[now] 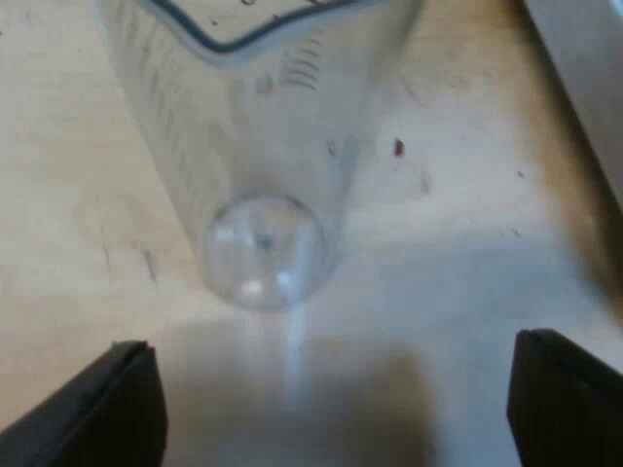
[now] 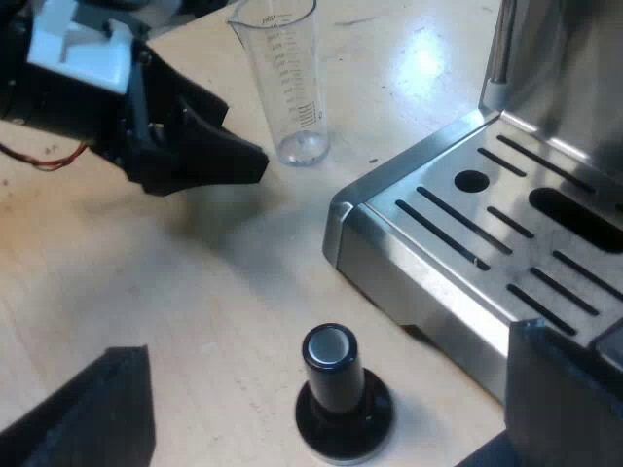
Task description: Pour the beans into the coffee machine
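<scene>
A clear measuring glass [image 1: 263,146] with printed marks stands upright on the pale wooden table, and I see no beans inside it. My left gripper [image 1: 331,409] is open, its two black fingers spread wide and a short way off from the base of the glass, touching nothing. From the right wrist, the same measuring glass [image 2: 287,88] stands by the corner of the espresso machine [image 2: 487,224], with the left gripper [image 2: 229,156] low beside it. My right gripper [image 2: 326,355] is open above the tamper, holding nothing.
A tamper with a black knob [image 2: 336,384] stands upright on the table close to the machine's slotted metal drip tray [image 2: 506,204]. The machine's edge [image 1: 584,58] runs near the glass. A small dark speck [image 1: 398,147] lies on the table.
</scene>
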